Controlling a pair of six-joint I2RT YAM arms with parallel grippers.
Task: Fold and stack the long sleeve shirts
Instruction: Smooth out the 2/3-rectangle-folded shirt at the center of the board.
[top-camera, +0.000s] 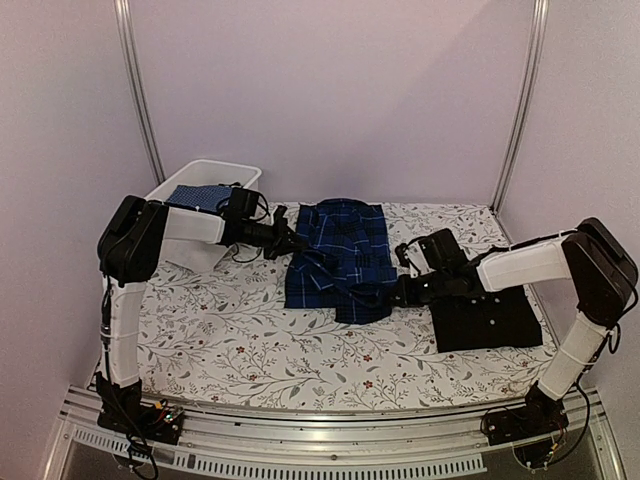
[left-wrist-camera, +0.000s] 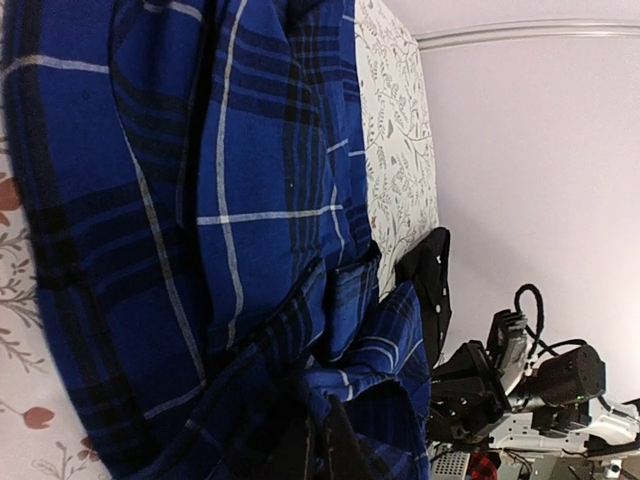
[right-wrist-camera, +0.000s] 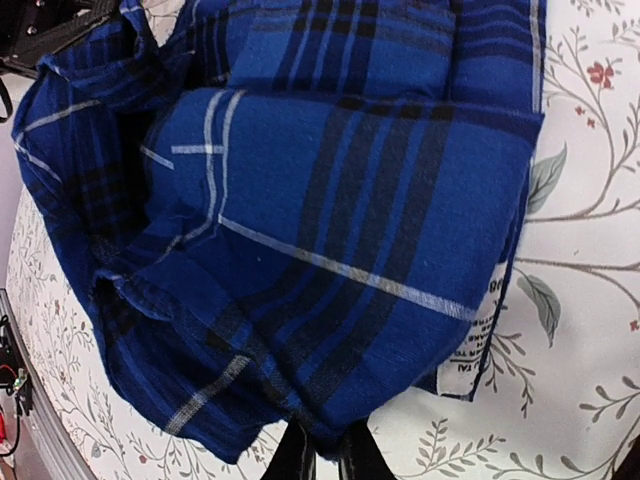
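The navy-and-blue plaid shirt (top-camera: 340, 250) lies partly folded in the middle of the table. My left gripper (top-camera: 302, 246) is at its left edge, shut on a bunched fold of plaid cloth (left-wrist-camera: 322, 430). At the shirt's near right corner my right gripper (top-camera: 374, 296) is shut on the plaid hem (right-wrist-camera: 326, 445), which is pinched between its dark fingertips. A folded black shirt (top-camera: 487, 318) with small white buttons lies flat at the right, under the right forearm, and shows beyond the plaid cloth as a dark edge (left-wrist-camera: 435, 280).
A white bin (top-camera: 240, 172) holding blue patterned cloth stands at the back left, behind the left arm. The table wears a floral-print cover (top-camera: 230, 340). A white care label (right-wrist-camera: 480, 335) sticks out from under the plaid hem. Metal frame posts rise at both back corners.
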